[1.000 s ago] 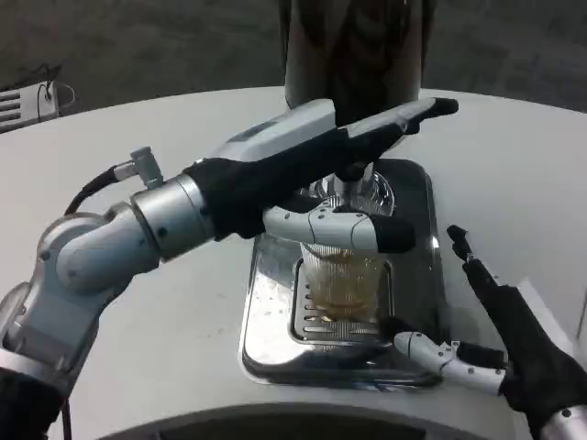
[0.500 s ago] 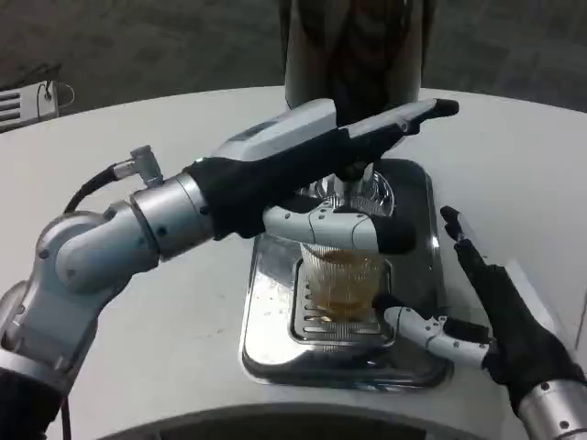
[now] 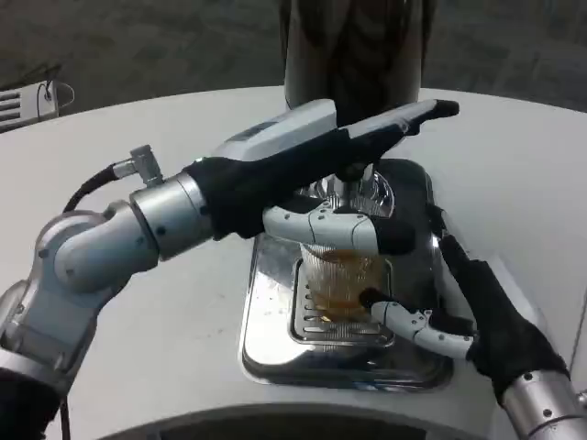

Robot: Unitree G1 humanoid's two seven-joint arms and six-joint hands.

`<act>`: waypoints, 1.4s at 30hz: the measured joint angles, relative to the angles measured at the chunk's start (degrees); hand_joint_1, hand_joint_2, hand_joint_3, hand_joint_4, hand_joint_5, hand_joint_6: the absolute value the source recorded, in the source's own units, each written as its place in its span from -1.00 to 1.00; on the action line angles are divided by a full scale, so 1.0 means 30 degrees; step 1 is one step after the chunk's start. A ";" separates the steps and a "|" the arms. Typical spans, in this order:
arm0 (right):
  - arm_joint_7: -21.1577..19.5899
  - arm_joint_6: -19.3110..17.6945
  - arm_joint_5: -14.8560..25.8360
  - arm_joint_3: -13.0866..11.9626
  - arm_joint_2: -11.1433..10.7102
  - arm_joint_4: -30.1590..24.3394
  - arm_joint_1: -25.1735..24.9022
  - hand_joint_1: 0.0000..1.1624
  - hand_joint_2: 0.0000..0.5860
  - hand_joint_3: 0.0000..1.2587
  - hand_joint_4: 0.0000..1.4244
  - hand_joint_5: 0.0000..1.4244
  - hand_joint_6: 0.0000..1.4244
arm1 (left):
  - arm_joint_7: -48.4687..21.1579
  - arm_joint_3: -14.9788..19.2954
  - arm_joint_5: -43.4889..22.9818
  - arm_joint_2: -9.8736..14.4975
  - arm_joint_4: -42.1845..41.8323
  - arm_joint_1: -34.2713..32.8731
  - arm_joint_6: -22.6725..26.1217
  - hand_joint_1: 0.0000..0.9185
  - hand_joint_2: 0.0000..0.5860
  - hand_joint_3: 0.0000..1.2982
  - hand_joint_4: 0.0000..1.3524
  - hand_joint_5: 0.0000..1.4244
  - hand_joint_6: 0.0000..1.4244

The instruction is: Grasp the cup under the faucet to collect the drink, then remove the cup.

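both hands flank the cup (image 3: pixel 341 275): left hand (image 3: pixel 321 174) grips it, right hand (image 3: pixel 468 307) spread empty.

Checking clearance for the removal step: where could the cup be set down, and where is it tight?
Bare table lies left of the drip tray, below the left forearm, and right of the tray beyond the right hand. Crowded: the cup, hemmed by left hand and faucet.

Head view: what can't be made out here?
- Faucet spout and any stream: hidden behind the left hand.
- Cup rim and upper wall: covered by the left hand's fingers.
- Dispenser: top cut off by the frame edge.
- Right hand: whether it touches the cup, unclear from this angle.
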 measured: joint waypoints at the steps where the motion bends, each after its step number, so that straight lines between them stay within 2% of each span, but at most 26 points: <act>1: -0.0008 -0.0021 0.0019 0.0019 0.0002 0.0055 -0.0083 0.24 -0.17 -1.00 -1.00 -1.00 -1.00 | -0.0005 0.0000 0.0000 0.0008 0.0000 -0.0002 0.0000 -1.00 -1.00 -0.94 -1.00 -0.93 -0.85; 26: -0.0237 -0.0440 0.0920 0.0226 0.0316 0.1915 -0.1507 0.24 -0.17 -1.00 -1.00 -0.98 -1.00 | -0.0186 0.0296 -0.0017 0.0205 -0.0257 -0.0017 0.0155 -1.00 -1.00 -0.93 -1.00 -0.91 -0.83; 42: -0.0370 -0.0763 0.1139 0.0054 0.0326 0.1940 -0.1533 0.24 -0.17 -1.00 -1.00 -0.97 -0.98 | 0.1254 0.1960 -0.0674 -0.0013 -0.0671 0.1737 -0.0281 -1.00 -0.98 -0.90 -0.97 -0.86 -0.79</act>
